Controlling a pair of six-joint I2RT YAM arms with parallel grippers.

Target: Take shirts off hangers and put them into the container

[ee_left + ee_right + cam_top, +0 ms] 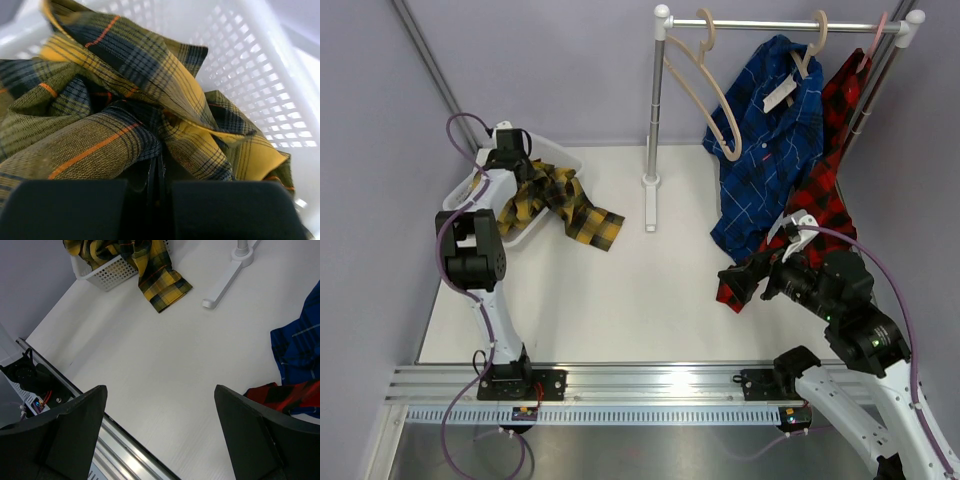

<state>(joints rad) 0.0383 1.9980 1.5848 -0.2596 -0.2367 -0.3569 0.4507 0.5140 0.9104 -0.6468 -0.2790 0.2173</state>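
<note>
The yellow-and-black shirt (pixel 565 200) lies bunched in the white slotted container (pixel 556 152) at the far left, one end spilling over the rim onto the table. My left gripper (pixel 512 168) is down in the container. In the left wrist view it (pixel 157 159) is shut, with the shirt's cloth (pixel 100 135) pinched at its tips beside the container's wall (pixel 250 75). The blue shirt (pixel 770 150) and the red-and-black shirt (pixel 828 190) hang from hangers (pixel 810 45) on the rack. One beige hanger (pixel 705 85) hangs bare. My right gripper (pixel 745 282) stands open and empty beside the red shirt's lower hem (pixel 285 395).
The white-and-steel rack's pole (pixel 655 110) and foot (pixel 650 205) stand at the back centre. The foot (pixel 225 285) also shows in the right wrist view. A metal rail (pixel 650 385) runs along the table's near edge. Grey walls close the back and sides.
</note>
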